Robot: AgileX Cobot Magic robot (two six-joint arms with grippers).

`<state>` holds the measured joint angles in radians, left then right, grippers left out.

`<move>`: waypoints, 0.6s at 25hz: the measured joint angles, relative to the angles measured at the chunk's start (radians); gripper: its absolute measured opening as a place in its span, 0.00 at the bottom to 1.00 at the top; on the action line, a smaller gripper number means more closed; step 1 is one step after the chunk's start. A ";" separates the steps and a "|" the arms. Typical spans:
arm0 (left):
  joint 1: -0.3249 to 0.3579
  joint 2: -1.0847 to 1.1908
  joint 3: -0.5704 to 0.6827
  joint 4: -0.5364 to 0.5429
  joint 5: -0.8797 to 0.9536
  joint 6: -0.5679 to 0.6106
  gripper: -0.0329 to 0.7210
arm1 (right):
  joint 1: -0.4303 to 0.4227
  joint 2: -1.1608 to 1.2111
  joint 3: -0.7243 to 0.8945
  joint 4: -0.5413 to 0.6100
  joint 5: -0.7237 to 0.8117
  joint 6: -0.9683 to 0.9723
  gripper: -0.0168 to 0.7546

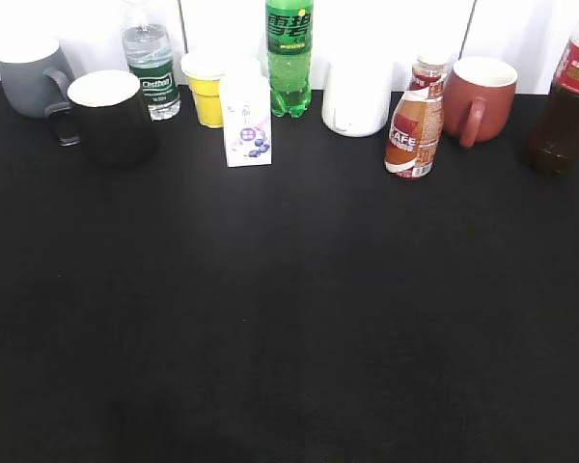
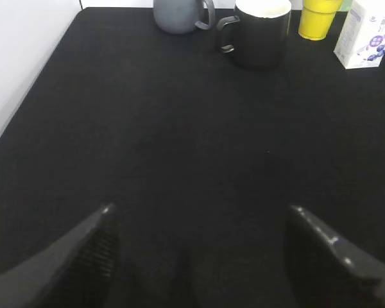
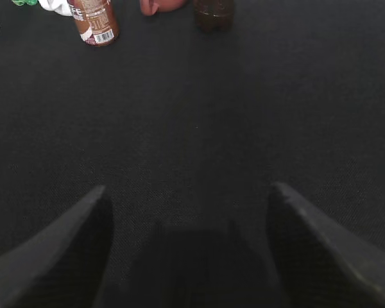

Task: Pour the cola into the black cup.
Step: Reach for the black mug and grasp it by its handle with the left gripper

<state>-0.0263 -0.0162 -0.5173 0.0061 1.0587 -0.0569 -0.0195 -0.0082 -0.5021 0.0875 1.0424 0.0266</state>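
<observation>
Waiting at the start: both grippers, left gripper (image 2: 199,256) and right gripper (image 3: 186,244), are spread and empty. The cola (image 1: 566,101) stands at the exterior view's right edge, probably uncapped; the black cup (image 1: 111,116) upper left. Next, the right one must reach the bottle.

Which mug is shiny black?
The black cup, second from the left, beside the grey mug. The reddish-brown mug stands far right.

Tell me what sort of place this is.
Probably a lab test bench, not a kitchen: a black cloth-covered table against a white wall, with bottles such as the cola and mugs such as the black cup lined up in a row.
</observation>
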 joint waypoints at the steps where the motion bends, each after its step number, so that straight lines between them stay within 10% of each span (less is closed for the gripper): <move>1: 0.000 0.000 0.000 0.000 0.000 0.000 0.84 | 0.000 0.000 0.000 0.000 0.000 0.000 0.75; 8: 0.000 0.025 -0.017 -0.012 -0.062 0.000 0.81 | 0.000 0.000 0.000 0.000 0.000 0.000 0.75; 15: -0.003 0.567 0.198 0.015 -1.327 0.000 0.75 | 0.000 0.000 0.000 0.000 0.000 0.001 0.75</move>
<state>-0.0294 0.5505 -0.3191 0.0209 -0.2686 -0.0569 -0.0195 -0.0082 -0.5021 0.0875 1.0424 0.0275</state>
